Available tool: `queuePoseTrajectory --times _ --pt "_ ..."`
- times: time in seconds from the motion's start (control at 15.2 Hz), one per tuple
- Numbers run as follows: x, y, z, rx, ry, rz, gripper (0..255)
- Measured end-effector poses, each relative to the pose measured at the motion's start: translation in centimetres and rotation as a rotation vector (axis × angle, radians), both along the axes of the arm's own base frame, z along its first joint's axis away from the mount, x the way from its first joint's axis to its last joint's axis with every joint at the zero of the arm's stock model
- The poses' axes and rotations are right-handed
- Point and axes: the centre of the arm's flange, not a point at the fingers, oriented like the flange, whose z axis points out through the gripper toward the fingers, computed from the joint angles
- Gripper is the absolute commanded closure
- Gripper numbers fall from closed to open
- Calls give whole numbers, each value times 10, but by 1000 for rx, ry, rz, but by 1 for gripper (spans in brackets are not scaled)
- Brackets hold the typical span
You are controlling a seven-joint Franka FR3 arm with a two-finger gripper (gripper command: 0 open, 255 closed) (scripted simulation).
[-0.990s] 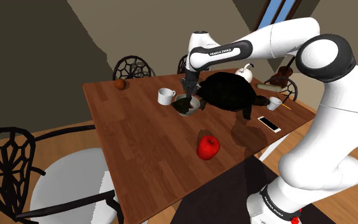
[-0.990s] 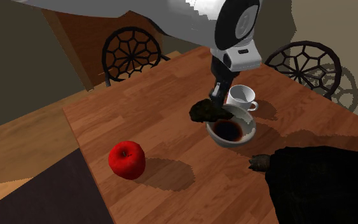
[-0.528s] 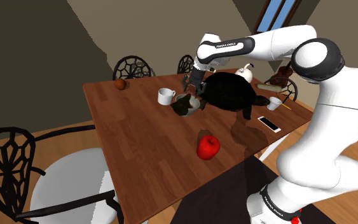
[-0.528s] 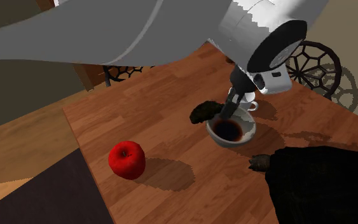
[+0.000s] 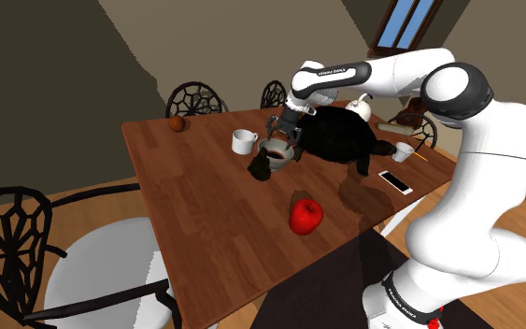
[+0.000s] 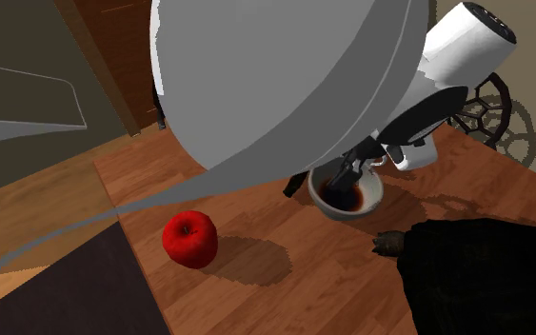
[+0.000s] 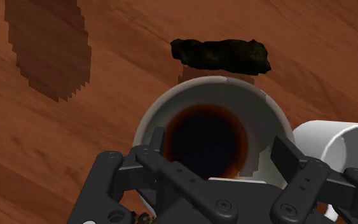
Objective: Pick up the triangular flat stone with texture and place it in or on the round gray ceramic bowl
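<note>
In the shoulder view, a black wire-backed chair (image 5: 13,248) stands at the near left of the wooden tabletop (image 5: 195,196). A small orange ball (image 5: 177,123) sits at the far left corner. A white cup (image 5: 243,141) comes next. Just right of the cup and nearer, the dark, rough stone (image 5: 260,169) lies on the tabletop just beside the outer wall of the pale bowl (image 7: 171,105), not inside it. The bowl's inside is dark brown. The tool (image 5: 282,148) hangs over the bowl, released, its fingers (image 7: 155,140) spread wide and grasping nothing. A red apple (image 5: 305,215) sits nearer. To the right are a large black shape (image 5: 340,135), a phone (image 5: 395,182) and a second cup (image 5: 404,151).
</note>
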Motion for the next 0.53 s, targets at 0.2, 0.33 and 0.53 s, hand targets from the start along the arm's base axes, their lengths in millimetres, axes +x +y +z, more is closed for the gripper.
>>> queuePoseTrajectory --times 0.2,0.33,0.53 --pt "0 1 -4 0 0 0 0" --pt "0 1 -4 0 -1 0 0" --pt "0 1 -4 0 -1 0 255"
